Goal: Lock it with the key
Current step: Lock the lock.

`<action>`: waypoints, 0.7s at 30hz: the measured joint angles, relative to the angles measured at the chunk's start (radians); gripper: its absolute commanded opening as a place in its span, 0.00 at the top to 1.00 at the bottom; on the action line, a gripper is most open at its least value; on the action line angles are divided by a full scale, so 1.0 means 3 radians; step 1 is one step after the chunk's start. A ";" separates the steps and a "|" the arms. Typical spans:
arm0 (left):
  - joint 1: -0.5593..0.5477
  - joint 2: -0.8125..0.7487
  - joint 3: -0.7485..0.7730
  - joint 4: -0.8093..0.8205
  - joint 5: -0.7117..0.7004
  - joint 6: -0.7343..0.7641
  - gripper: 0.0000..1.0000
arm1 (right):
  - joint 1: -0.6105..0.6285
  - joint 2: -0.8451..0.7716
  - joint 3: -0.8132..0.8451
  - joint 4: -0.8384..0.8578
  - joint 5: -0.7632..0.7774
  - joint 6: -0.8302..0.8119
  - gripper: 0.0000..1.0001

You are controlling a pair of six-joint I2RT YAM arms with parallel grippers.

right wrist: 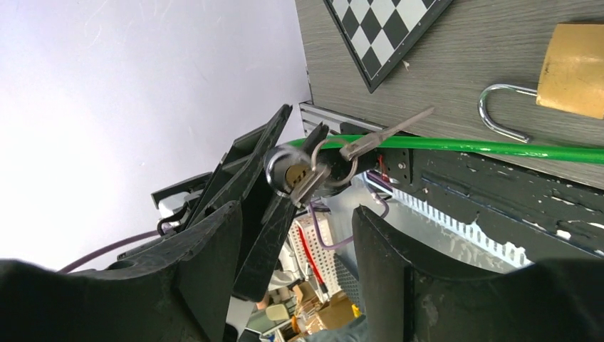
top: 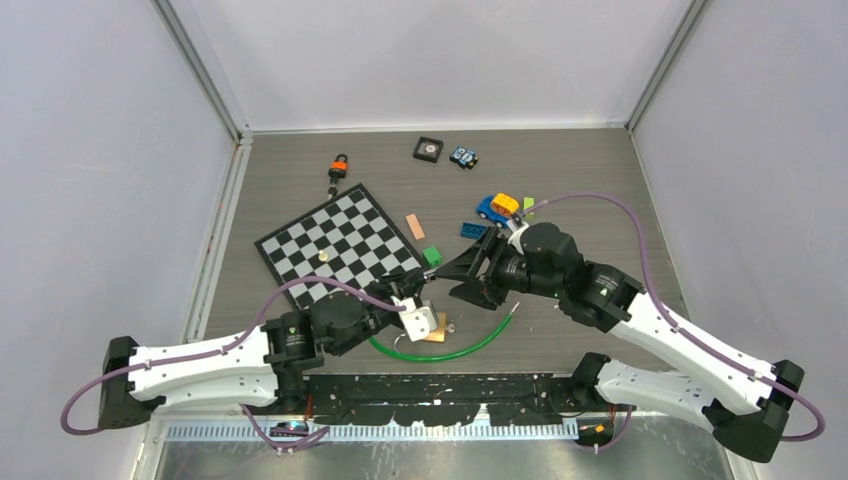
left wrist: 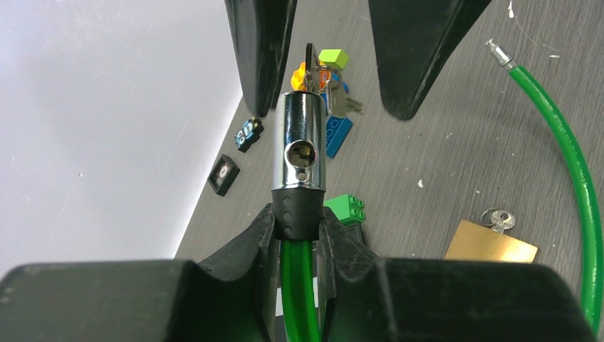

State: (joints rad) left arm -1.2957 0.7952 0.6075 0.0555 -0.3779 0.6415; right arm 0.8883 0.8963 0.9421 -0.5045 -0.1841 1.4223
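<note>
My left gripper [left wrist: 299, 217] is shut on the black collar of the cable lock [left wrist: 300, 139], holding its chrome cylinder off the table. The green cable [left wrist: 295, 285] runs back between the fingers and loops over the table [top: 450, 350] to its free metal end [left wrist: 498, 51]. A key [right wrist: 306, 182] sits in the cylinder's end face, and a ring with a second key [right wrist: 388, 134] hangs from it. My right gripper [right wrist: 295, 214] faces that end and is open. Its fingers [left wrist: 260, 43] flank the key and the cylinder's tip without closing on them.
A brass padlock [right wrist: 573, 68] with an open shackle lies just beside the cable. The chessboard [top: 340, 245] is to the left, with an orange padlock [top: 340, 165] behind it. A green brick [top: 431, 256], a toy car [top: 497, 207] and a black square piece [top: 428, 149] lie further back.
</note>
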 measured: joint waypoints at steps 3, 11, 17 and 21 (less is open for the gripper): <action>0.0000 -0.0024 0.0000 -0.0003 0.0022 0.0000 1.00 | -0.0023 0.0067 -0.0098 0.0191 -0.0036 0.0088 0.43; 0.0000 -0.0041 0.0000 -0.0031 0.0113 0.0003 1.00 | -0.0139 0.0126 -0.0230 0.0521 -0.0108 0.0270 0.49; 0.0000 -0.0041 0.0000 -0.0058 0.0141 0.0003 1.00 | -0.0183 0.0126 -0.0237 0.0539 -0.0153 0.0292 0.56; 0.0000 -0.0043 0.0000 -0.0061 0.0151 0.0003 1.00 | -0.0193 0.0130 -0.0237 0.0537 -0.0184 0.0300 0.58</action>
State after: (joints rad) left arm -1.2957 0.7822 0.6075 0.0372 -0.3325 0.6422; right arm 0.8303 0.9352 0.8711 -0.3435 -0.2394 1.5124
